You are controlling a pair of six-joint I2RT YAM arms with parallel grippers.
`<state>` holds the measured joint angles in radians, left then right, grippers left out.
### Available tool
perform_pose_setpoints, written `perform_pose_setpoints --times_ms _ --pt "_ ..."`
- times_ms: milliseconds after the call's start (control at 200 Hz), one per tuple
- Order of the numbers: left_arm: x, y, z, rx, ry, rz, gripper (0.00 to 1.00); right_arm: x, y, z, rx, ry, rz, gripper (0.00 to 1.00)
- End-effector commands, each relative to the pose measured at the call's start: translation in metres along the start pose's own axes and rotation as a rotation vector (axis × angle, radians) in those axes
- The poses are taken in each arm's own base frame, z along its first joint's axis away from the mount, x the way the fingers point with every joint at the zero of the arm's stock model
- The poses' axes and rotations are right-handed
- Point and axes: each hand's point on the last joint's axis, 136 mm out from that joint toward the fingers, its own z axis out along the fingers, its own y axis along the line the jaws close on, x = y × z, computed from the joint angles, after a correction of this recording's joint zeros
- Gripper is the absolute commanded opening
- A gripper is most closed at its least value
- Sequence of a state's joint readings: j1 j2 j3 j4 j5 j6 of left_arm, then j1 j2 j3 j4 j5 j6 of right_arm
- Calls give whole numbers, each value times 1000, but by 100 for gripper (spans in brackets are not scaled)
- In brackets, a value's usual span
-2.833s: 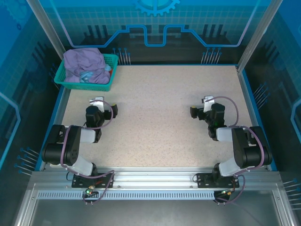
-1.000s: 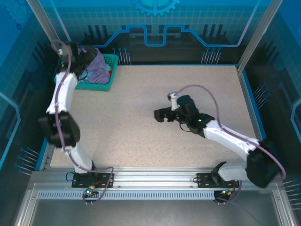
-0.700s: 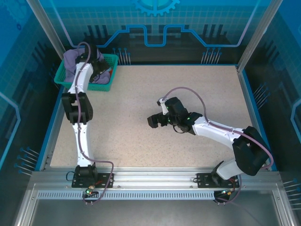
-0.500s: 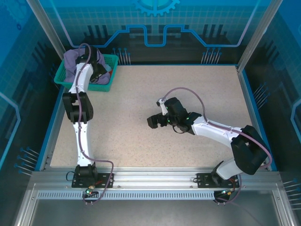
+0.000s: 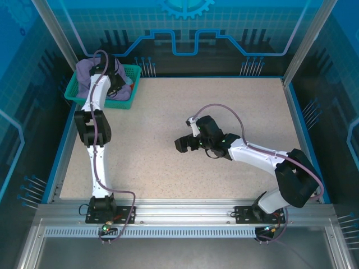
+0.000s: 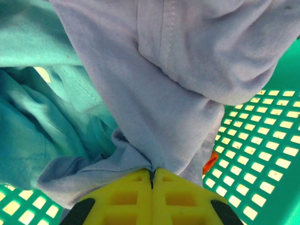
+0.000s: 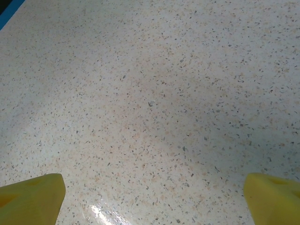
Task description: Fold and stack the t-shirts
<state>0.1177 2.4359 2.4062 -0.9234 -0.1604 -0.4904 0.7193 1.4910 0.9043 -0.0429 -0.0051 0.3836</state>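
left claw (image 6: 152,177): clamped on a fold, perhaps the hem, of the soft lavender-purple cloth t-shirt (image 6: 187,70) heaped just ahead in the teal plastic mesh basket (image 6: 262,154) | handling: light, limp, drapes; regrip at shoulders | right claw (image 7: 152,194): spread wide, empty, over speckled table (image 7: 150,103)

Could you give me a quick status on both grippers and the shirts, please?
Left gripper shut on lavender t-shirt in teal basket. Right gripper open above table. Nothing blocking.

light: bright, even | glare: small patch on tabletop (image 7: 101,212) | shadows: soft | focus: sharp
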Motion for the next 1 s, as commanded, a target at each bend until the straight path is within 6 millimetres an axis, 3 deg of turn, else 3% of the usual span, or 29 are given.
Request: perform_pose_setpoints --times_ms 0,65,130,250,395,490,570,660,755,820,885,955,995 --pt "-24 -14 -31 67 -83 1 0 0 0 4 -9 5 3 98" --pt "-37 -25 -55 108 -145 -3 0 0 -2 4 -5 4 9 99" --pt "-54 -41 -93 156 -232 17 0 0 -5 3 -1 1 22 98" --pt "-75 -75 -187 255 -408 76 0 -3 -13 -1 13 -13 59 98" --pt "-78 -107 -319 427 -618 94 0 -9 -22 -10 56 -24 87 98" --pt "-58 -133 -420 589 -762 140 0 -18 -31 -20 113 -22 102 98" --pt "-23 -158 -499 756 -837 196 0 -32 -34 -35 136 -44 123 98" --pt "22 -178 -556 898 -867 258 0 -51 -35 -59 153 -87 143 98" --pt "62 -195 -574 983 -808 300 0 -69 -33 -87 153 -137 150 99" --pt "84 -210 -560 1004 -725 314 0 -75 -36 -106 168 -164 168 99" --pt "98 -223 -525 970 -620 310 0 -76 -42 -123 174 -180 208 99" --pt "116 -237 -474 888 -517 329 15 -70 -52 -136 176 -170 272 100" --pt "130 -246 -442 850 -444 351 17 -63 -59 -141 178 -151 313 99"
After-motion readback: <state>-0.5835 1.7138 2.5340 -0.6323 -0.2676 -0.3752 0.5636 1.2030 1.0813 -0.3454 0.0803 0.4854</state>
